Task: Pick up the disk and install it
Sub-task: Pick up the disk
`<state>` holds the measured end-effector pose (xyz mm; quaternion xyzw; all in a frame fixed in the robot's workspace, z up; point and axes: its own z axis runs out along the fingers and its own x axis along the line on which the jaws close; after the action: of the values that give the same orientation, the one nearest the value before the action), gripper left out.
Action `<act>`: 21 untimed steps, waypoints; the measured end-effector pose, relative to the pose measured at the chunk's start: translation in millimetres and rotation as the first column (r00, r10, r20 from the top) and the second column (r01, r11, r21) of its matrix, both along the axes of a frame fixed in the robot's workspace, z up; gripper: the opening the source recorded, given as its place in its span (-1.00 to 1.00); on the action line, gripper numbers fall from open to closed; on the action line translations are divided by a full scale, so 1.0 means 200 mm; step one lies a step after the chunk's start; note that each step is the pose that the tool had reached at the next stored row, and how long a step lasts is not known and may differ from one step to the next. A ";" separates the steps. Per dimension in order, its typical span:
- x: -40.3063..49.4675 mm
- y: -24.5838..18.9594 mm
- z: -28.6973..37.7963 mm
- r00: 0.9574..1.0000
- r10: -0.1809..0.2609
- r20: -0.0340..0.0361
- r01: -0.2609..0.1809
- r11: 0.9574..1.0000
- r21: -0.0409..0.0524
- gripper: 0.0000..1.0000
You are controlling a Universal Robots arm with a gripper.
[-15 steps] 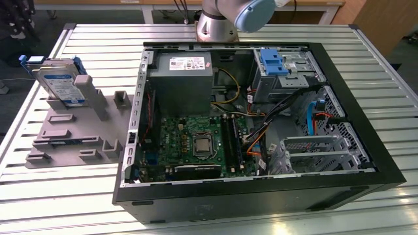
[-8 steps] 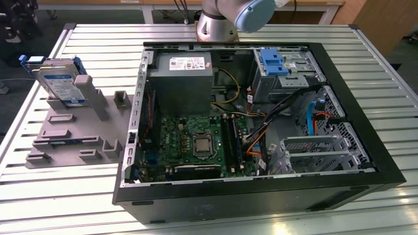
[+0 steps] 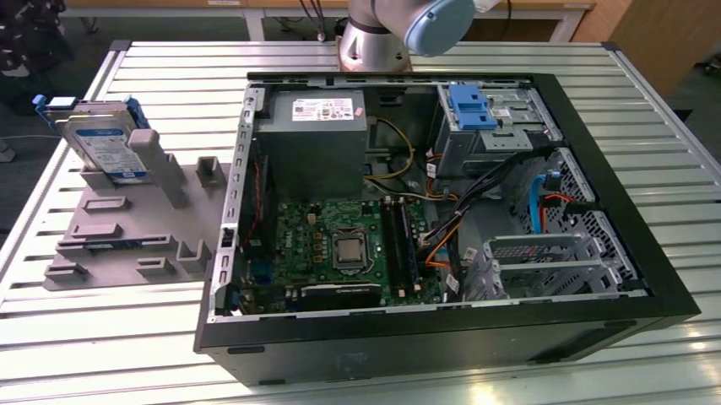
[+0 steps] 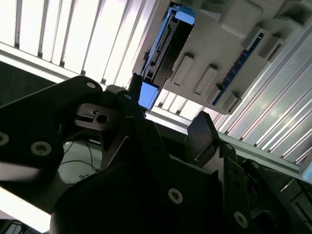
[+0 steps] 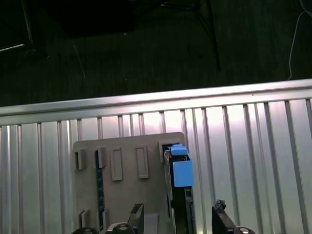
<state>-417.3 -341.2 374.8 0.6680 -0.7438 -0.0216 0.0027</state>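
Over the grey slotted holder (image 5: 126,197), gripper (image 5: 178,215) hangs, fingers (image 5: 137,213) apart. Silver rectangular disk (image 3: 100,143), blue-framed, stands upright in it.

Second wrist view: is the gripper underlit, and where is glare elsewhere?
In the second wrist view the gripper is a dark silhouette against the bright table; in the first wrist view the table glares white beyond the disk; in the exterior view reflections streak the table's near edge.

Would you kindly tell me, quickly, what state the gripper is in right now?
Gripper: open, holding nothing, poised over the flat silver hard disk in its blue plastic carrier.
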 end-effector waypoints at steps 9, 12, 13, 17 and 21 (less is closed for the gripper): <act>-0.017 0.000 -0.069 0.998 0.068 0.002 -0.068 0.998 0.002 0.29; -0.020 0.000 -0.074 0.998 0.068 0.002 -0.068 0.998 0.002 0.29; -0.020 0.000 -0.075 0.998 0.068 0.002 -0.068 0.998 0.002 0.29; -0.021 0.001 -0.079 0.998 0.068 0.002 -0.068 0.998 0.002 0.29; -0.021 0.003 -0.079 0.998 0.068 0.002 -0.068 0.998 0.002 0.29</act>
<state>-421.5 -340.6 359.1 0.6928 -0.7208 -0.0214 0.0020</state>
